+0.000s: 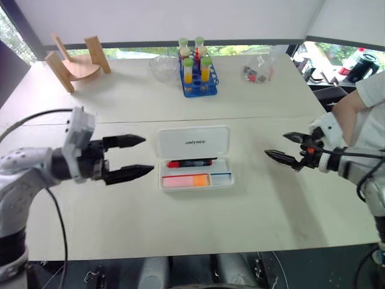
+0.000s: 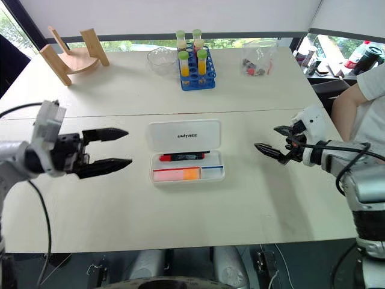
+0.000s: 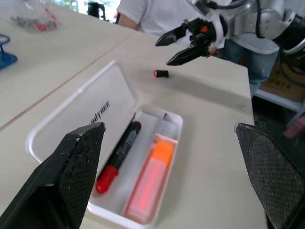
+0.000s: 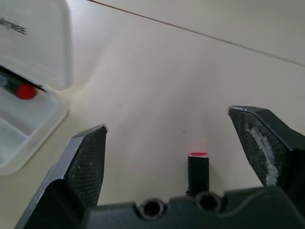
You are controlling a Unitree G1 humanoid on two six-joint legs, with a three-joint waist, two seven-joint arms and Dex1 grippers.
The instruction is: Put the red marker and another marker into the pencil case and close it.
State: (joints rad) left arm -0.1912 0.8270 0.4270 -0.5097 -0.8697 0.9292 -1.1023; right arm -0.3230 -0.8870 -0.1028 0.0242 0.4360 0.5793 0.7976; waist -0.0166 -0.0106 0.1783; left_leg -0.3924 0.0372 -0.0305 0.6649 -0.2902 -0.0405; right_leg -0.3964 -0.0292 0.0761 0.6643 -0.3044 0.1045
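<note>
From your head views, the pencil case lies open at table centre, lid flat toward twelve o'clock; the red marker sits in its long upper slot, and the pink-and-orange highlighter in the lower-left compartment. At twelve o'clock a blue rack holds capped tubes. Your left gripper hovers spread at nine o'clock, your right gripper spread at three. In your left wrist view, both markers lie side by side in the tray. In your right wrist view, a small black piece lies between the spread fingers.
</note>
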